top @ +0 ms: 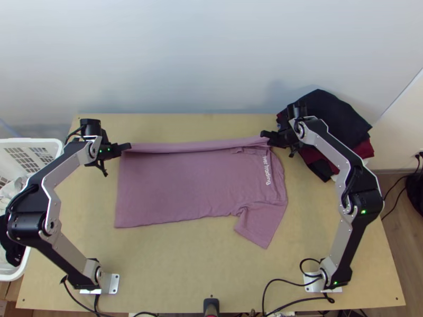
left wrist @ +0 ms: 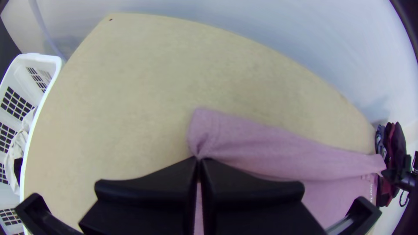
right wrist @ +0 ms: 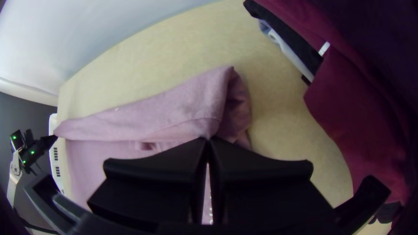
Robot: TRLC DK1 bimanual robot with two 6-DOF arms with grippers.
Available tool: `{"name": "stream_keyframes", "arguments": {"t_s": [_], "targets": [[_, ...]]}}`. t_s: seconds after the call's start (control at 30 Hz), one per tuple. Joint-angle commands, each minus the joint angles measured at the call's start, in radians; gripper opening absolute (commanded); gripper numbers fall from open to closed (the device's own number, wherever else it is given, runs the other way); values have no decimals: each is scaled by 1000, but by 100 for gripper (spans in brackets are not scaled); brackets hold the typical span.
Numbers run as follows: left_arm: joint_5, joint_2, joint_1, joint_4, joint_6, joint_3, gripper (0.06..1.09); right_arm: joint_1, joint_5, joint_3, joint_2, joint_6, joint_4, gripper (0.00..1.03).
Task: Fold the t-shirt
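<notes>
Mauve short-sleeved fabric t-shirt lies near the far edge of the light wooden table | black left gripper grasps its far side's left end | black right gripper clenches the right end

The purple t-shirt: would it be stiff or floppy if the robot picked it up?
Probably floppy: the t-shirt puckers where the left gripper pinches it. It is likely light for its size, since it looks thin and lies low on the table. It shouldn't roll, as most of it is spread flat.
</notes>
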Motion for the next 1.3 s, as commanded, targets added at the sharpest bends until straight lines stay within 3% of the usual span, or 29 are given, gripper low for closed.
{"name": "stream_keyframes", "arguments": {"t_s": [0.0,0.33,0.37,0.4,0.5,0.57,0.67,0.73,0.83,0.93,1.07,1.2,1.27], "targets": [[8,-53,4,4,-27,-58,9,6,13,-48,-54,-12,-6,3],[7,-99,-24,25,-36,-173,10,5,45,-140,-61,-11,41,3],[7,-104,-26,33,-29,-179,17,5,51,-143,-65,-11,41,3],[7,-108,-26,33,-16,-185,31,5,58,-146,-66,-11,41,6],[7,-133,-39,31,23,-205,61,10,88,-169,-91,-11,41,45],[8,-153,-47,30,37,-223,70,10,101,-186,-109,-9,37,70],[42,-170,-44,16,37,-237,85,10,105,-211,-144,-9,18,89],[90,-185,-33,-3,37,-240,95,13,105,-234,-180,-9,-6,90],[97,-240,-21,-1,37,-260,97,29,105,-286,-279,3,-60,90],[131,-314,-3,-12,39,-272,97,40,105,-376,-417,35,-64,99],[142,-409,1,-49,63,-285,97,45,101,-433,-535,114,-224,99],[142,-481,4,-101,83,-285,97,43,97,-494,-588,97,-393,99],[142,-510,13,-119,93,-288,97,45,84,-568,-641,84,-402,99]]}}
